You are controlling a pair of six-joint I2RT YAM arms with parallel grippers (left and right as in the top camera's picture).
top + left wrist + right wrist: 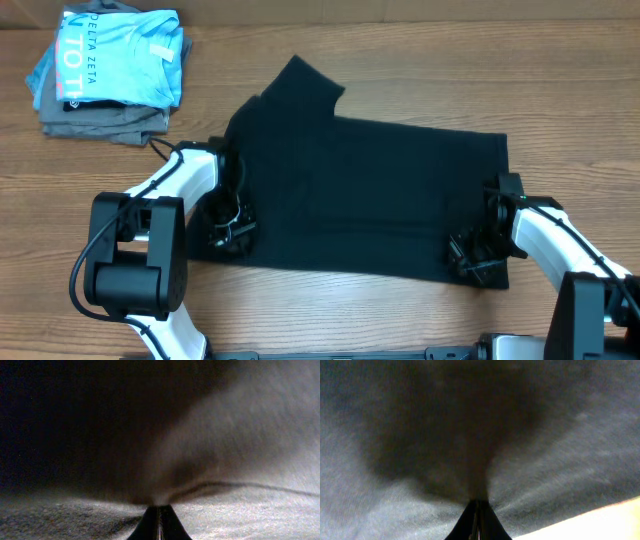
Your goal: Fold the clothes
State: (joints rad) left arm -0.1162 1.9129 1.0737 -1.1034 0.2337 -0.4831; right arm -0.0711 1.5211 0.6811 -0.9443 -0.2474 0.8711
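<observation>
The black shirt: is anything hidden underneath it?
Around the black T-shirt the wooden table and a stack of folded shirts show. The cloth covers whatever lies beneath. The left gripper and right gripper pinch its near corners.

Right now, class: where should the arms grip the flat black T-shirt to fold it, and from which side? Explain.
Grip the black T-shirt at its two near-edge corners, coming from the robot's side. It lies flat and long across the table, so that straight edge should lift evenly. The left gripper and right gripper sit there, jaws pinched on fabric.
</observation>
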